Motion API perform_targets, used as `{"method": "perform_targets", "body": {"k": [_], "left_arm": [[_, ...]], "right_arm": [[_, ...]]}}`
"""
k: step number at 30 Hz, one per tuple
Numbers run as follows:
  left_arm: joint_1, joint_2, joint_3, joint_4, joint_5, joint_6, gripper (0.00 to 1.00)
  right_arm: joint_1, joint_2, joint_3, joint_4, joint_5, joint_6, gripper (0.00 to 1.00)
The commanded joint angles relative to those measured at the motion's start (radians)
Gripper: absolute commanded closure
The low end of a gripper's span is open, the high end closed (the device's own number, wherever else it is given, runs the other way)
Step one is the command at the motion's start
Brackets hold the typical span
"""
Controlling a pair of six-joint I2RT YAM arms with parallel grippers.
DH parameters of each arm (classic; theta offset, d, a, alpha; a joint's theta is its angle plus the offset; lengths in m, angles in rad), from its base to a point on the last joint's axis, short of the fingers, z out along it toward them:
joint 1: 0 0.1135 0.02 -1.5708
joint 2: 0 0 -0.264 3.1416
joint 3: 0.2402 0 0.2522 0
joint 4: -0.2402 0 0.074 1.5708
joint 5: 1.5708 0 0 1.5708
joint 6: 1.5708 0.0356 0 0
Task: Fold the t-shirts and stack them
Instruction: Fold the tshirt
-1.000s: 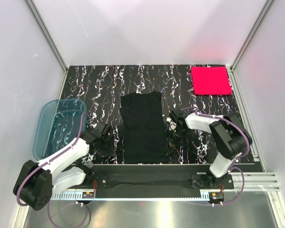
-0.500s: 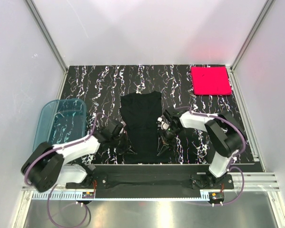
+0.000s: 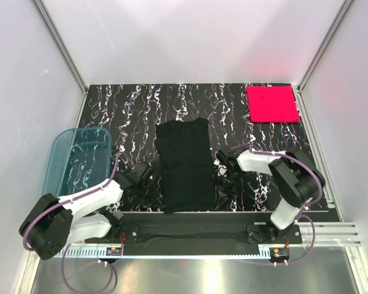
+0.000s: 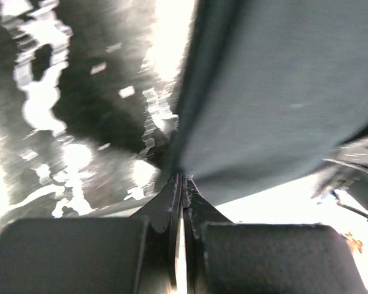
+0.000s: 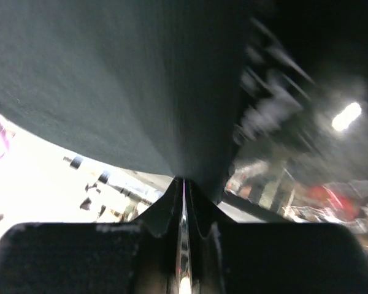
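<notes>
We judge the black shirt (image 3: 183, 160), centre frame, soft and limp, best taken at its side edges, where left gripper (image 4: 182, 182) and right gripper (image 5: 184, 184) sit shut and empty.

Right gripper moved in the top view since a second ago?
Yes. The right gripper has drawn back toward the near side, farther from the pink t-shirt, which has not moved.

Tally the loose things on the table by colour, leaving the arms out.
Black: 1, the black t-shirt lying flat between the arms
Pink-red: 1, the pink-red t-shirt folded square at the far right corner
Blue: 1, the blue tub at the left edge
Total: 3
</notes>
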Motion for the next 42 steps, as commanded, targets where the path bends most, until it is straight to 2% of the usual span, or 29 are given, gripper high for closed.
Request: {"method": "perform_targets", "body": {"k": [1, 2, 3, 4, 6, 8, 10, 13, 21, 25, 28, 39, 42], "left_arm": [[-0.003, -0.018, 0.061, -0.17, -0.09, 0.042, 0.95], [-0.008, -0.045, 0.075, -0.19, -0.093, 0.046, 0.94], [-0.013, -0.07, 0.087, -0.208, -0.097, 0.045, 0.85], [-0.014, -0.09, 0.103, -0.233, -0.098, 0.039, 0.75], [-0.017, -0.148, 0.101, -0.242, -0.084, 0.013, 0.52], [-0.017, -0.168, 0.072, -0.213, -0.035, -0.03, 0.45], [-0.019, -0.176, 0.039, -0.132, 0.035, -0.062, 0.42], [-0.026, -0.16, -0.006, -0.066, 0.063, -0.135, 0.42], [-0.052, -0.157, -0.093, 0.035, 0.051, -0.352, 0.44], [-0.086, -0.105, -0.11, 0.106, 0.055, -0.426, 0.46], [-0.106, -0.048, -0.086, 0.068, 0.054, -0.443, 0.47], [-0.111, -0.145, -0.166, 0.106, -0.015, -0.567, 0.62], [-0.111, -0.153, -0.166, 0.118, -0.035, -0.564, 0.72]], "right_arm": [[-0.007, -0.106, 0.017, -0.101, 0.196, 0.05, 0.89], [-0.007, -0.13, 0.016, -0.101, 0.184, 0.058, 0.86], [-0.007, -0.177, 0.01, -0.097, 0.17, 0.073, 0.79], [-0.007, -0.199, 0.002, -0.08, 0.161, 0.089, 0.61], [-0.007, -0.25, -0.025, -0.058, 0.145, 0.119, 0.54], [-0.008, -0.265, -0.042, -0.042, 0.156, 0.13, 0.46], [-0.013, -0.279, -0.071, -0.022, 0.155, 0.149, 0.44], [-0.028, -0.29, -0.125, 0.03, 0.126, 0.185, 0.39], [-0.192, -0.336, -0.269, 0.153, 0.023, 0.212, 0.38], [-0.194, -0.314, -0.292, 0.195, -0.003, 0.225, 0.38], [-0.194, -0.298, -0.3, 0.212, -0.009, 0.236, 0.39], [-0.194, -0.276, -0.311, 0.207, -0.013, 0.241, 0.4], [-0.194, -0.267, -0.312, 0.218, -0.01, 0.239, 0.39]]}}
